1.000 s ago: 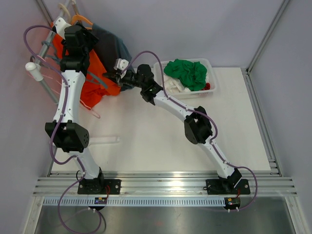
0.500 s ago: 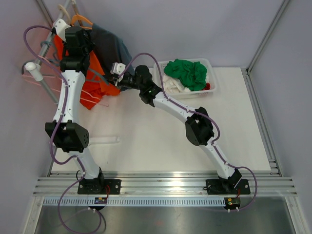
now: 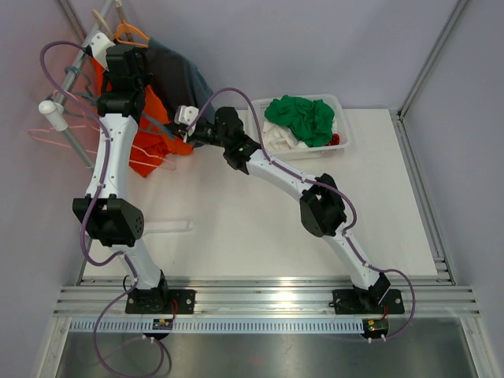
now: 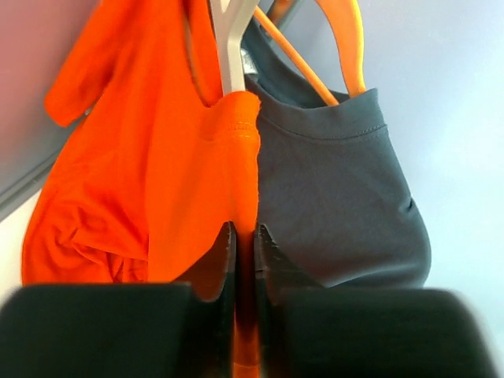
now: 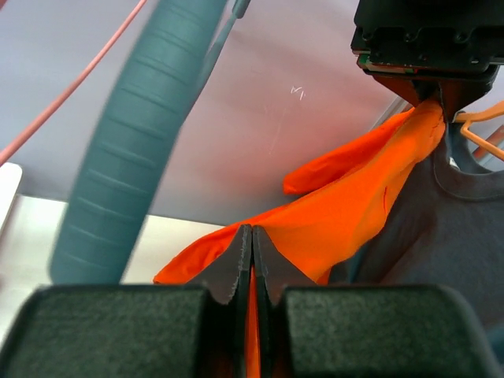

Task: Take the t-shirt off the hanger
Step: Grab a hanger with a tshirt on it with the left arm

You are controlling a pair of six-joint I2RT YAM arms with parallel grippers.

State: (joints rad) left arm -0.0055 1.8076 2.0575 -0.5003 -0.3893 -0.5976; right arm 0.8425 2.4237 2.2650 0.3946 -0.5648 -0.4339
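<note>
An orange t-shirt (image 3: 153, 130) (image 4: 142, 173) hangs on a white hanger (image 4: 231, 47) at the rack in the back left corner. My left gripper (image 3: 122, 53) (image 4: 245, 230) is shut on a fold of the shirt just below its collar. My right gripper (image 3: 179, 132) (image 5: 252, 230) is shut on the shirt's lower edge, off to the right of the rack. In the right wrist view the orange t-shirt (image 5: 346, 205) stretches up from my jaws to the left gripper's fingers (image 5: 429, 87). The hanger's hook is hidden behind the left arm in the top view.
A dark grey t-shirt (image 4: 339, 197) (image 3: 183, 75) on an orange hanger (image 4: 346, 47) hangs right beside the orange one. Pink wire hangers (image 3: 47, 134) hang off the rack's pole (image 3: 75, 142). A white bin (image 3: 344, 126) with green cloth (image 3: 303, 116) stands at the back.
My left gripper has closed from open onto the orange shirt. The right gripper has moved a little toward the front with the shirt's edge. The pink hangers have swung left.
</note>
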